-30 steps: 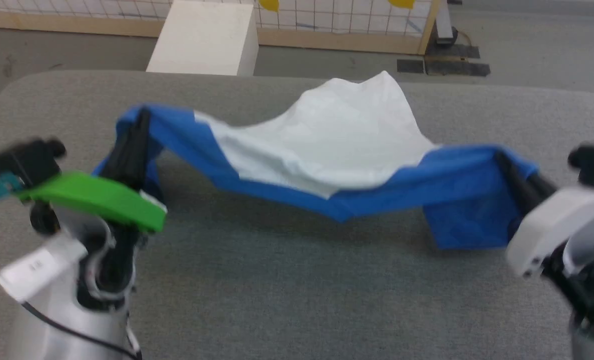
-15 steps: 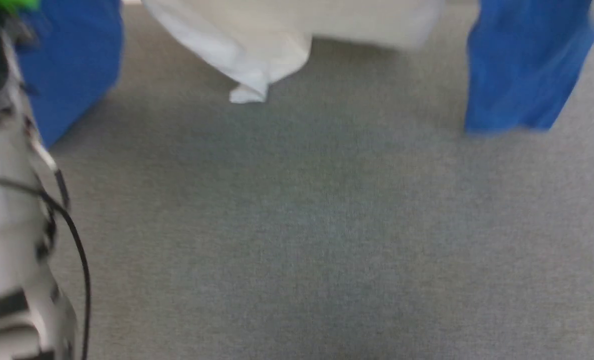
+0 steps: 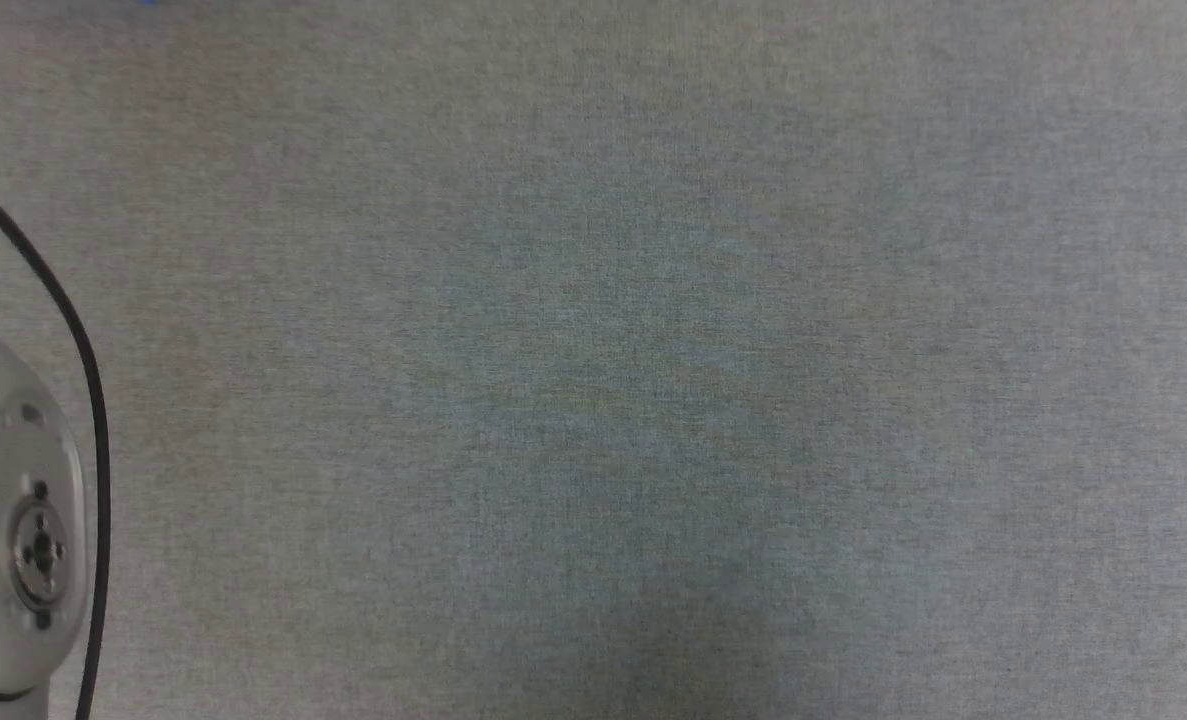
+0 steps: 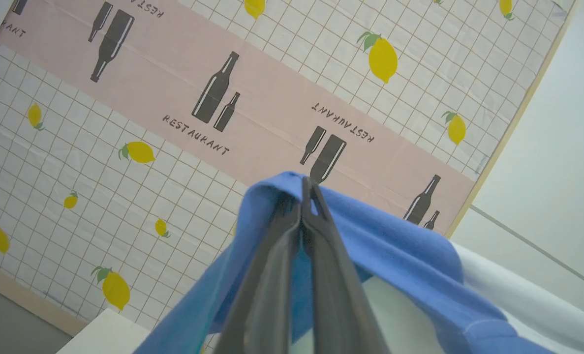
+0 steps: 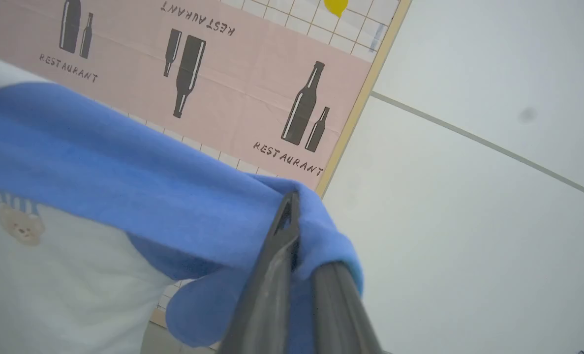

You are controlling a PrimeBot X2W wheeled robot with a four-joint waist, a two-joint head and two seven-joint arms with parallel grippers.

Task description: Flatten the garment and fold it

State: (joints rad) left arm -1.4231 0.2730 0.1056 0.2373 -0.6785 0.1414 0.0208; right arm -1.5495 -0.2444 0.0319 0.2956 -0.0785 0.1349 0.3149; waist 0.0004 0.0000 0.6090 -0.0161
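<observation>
One garment [image 4: 395, 246] hangs aloft before one patterned screen [image 4: 124, 123]; two grips hold it: left gripper [image 4: 307, 189] pinched tight on a blue fold, right gripper [image 5: 292, 201] pinched tight on another, cloth wrapped over its tips; white body between; in the head view the grey table [image 3: 653, 350] spreads wide and open, one pale forearm [image 3: 13, 520] at that view's left edge.

Grey worktop [image 3: 653, 380] is showing a fine woven fabric cover, flat and even in tone. A soft darker shade is sitting at the bottom centre of the frame, with a slightly paler tint toward the upper left.
</observation>
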